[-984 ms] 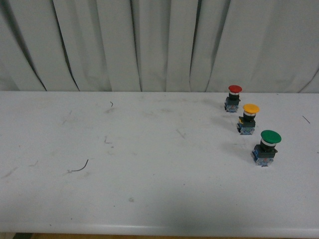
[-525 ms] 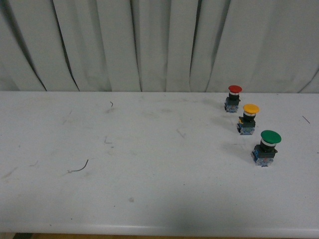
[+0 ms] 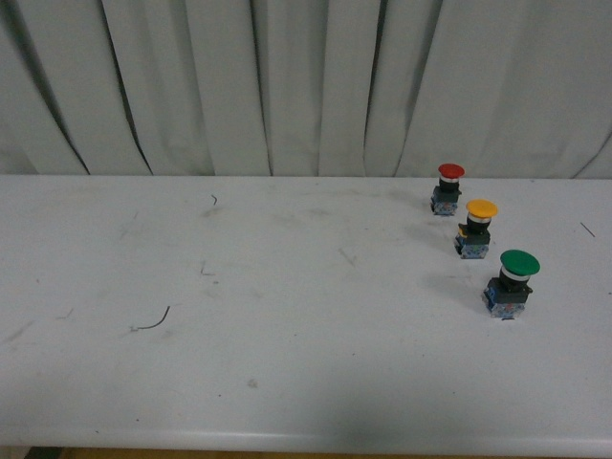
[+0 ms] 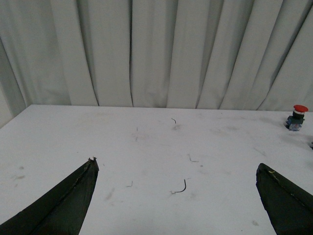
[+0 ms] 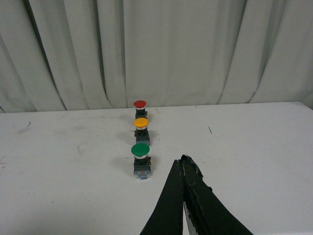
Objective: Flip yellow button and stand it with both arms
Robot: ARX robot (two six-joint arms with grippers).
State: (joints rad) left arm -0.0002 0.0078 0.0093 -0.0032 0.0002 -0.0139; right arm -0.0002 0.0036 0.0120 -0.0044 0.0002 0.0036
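The yellow button (image 3: 477, 227) stands upright on the white table, cap up, at the right, between a red-capped button (image 3: 448, 187) and a green-capped button (image 3: 511, 282). It also shows in the right wrist view (image 5: 142, 129), in line with the other two. My right gripper (image 5: 182, 160) is shut and empty, above the table, near the green button (image 5: 141, 159) and apart from it. My left gripper (image 4: 176, 169) is open and empty over the table's left part, far from the buttons. Neither arm shows in the front view.
A small curved bit of dark wire (image 3: 153, 322) lies on the table (image 3: 287, 287) at the left, also between the left fingers (image 4: 180, 187). A grey curtain (image 3: 306, 86) hangs behind the table. The table's front edge runs along the bottom of the front view.
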